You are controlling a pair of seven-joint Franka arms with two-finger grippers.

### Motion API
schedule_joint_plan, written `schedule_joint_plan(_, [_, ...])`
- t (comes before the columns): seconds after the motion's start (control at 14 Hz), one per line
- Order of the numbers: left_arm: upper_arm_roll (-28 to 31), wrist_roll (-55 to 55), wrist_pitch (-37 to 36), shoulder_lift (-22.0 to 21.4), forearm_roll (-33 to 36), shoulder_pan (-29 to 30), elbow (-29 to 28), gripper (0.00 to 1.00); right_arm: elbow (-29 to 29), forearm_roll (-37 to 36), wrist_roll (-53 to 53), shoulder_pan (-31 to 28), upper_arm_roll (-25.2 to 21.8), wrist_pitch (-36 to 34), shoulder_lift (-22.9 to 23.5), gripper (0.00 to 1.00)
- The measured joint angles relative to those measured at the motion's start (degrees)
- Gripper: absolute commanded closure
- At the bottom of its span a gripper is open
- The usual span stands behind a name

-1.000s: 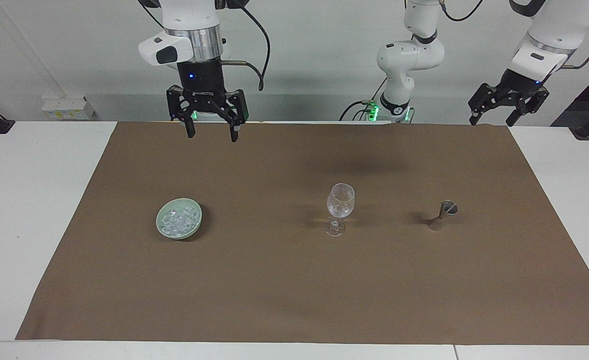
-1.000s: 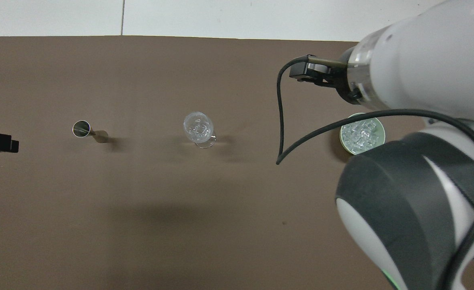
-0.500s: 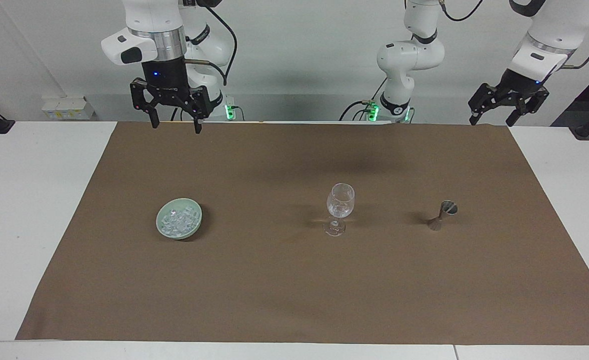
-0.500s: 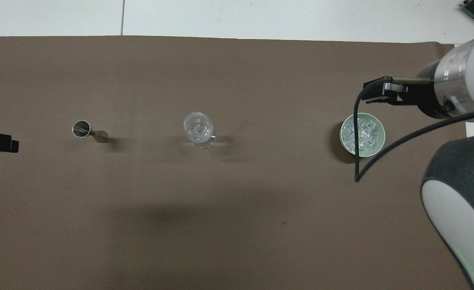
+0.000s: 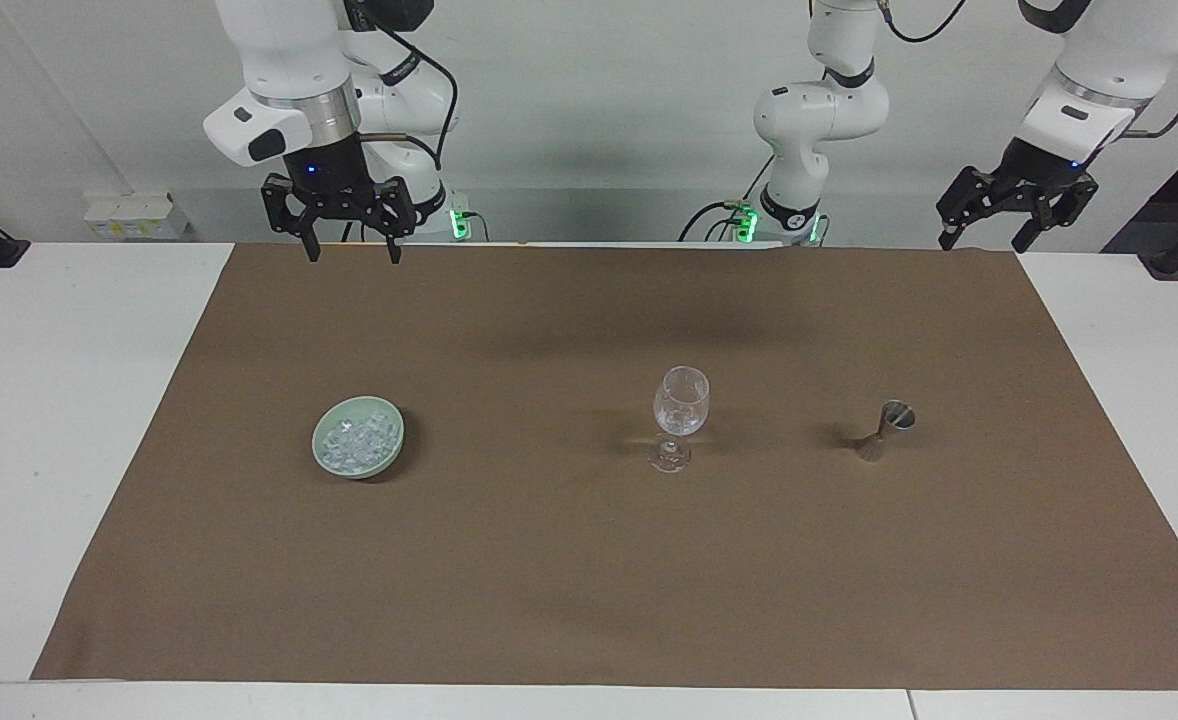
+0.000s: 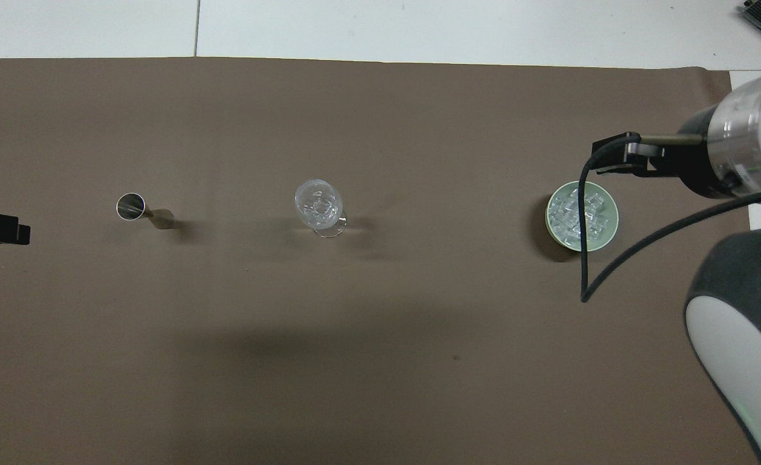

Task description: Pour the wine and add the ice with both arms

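The right pincer [image 5: 352, 252], fingers spread and empty, hangs high over the mat's [image 5: 589, 560] left side as I face the worktop [image 5: 49, 400], like the left pincer [image 5: 1011, 222], also spread and idle, so both look finished: one bowl [image 5: 321, 452] of ice [image 5: 357, 440] at nine o'clock, one glass [image 5: 680, 405], one jigger [image 5: 887, 428].

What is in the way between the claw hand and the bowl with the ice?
Nothing visible. The right gripper, fingers open, hangs high over the cloth near the bowl; only air separates it from the ice in the green bowl.
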Motion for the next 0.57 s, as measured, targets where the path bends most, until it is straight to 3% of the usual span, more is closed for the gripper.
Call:
schedule_joint_plan(0.43, [0.0, 0.0, 0.0, 0.0, 0.0, 0.0, 0.0, 0.00, 0.0, 0.1, -0.7, 0.7, -1.5, -0.9, -0.2, 0.00])
schedule_joint_plan(0.57, [0.0, 0.0, 0.0, 0.0, 0.0, 0.0, 0.0, 0.00, 0.0, 0.1, -0.7, 2.0, -3.9, -1.6, -0.4, 0.00])
